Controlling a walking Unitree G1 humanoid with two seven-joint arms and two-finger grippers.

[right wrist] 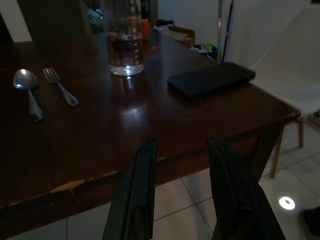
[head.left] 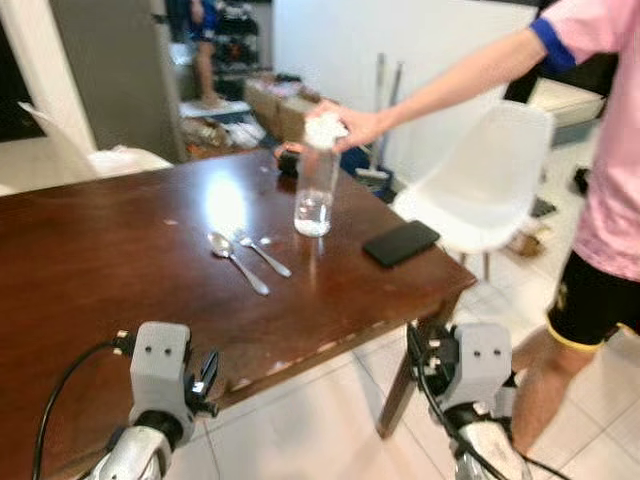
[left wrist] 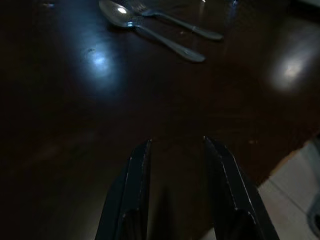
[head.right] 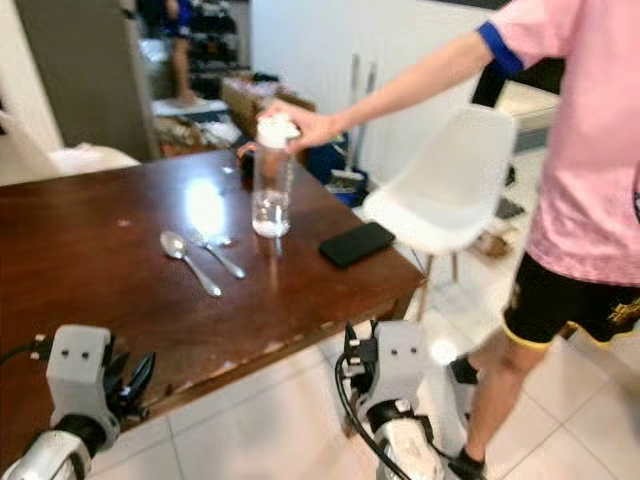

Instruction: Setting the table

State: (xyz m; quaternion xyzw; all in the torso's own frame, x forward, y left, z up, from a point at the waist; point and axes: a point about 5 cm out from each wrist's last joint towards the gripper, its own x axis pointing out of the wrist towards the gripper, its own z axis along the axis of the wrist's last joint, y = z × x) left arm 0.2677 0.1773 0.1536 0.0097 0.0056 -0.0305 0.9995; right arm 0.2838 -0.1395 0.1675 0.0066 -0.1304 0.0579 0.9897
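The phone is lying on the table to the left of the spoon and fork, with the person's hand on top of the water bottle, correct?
Not quite. The phone lies to the right of the spoon and fork, near the table's right edge, as the left eye view shows. The person's hand is indeed on top of the water bottle.

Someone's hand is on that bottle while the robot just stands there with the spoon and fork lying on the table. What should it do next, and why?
Probably wait. A person's hand is on the cap of the water bottle. Both the left gripper and right gripper are open and empty near the table edge. Once the hand leaves, the left gripper might ease toward the spoon and fork.
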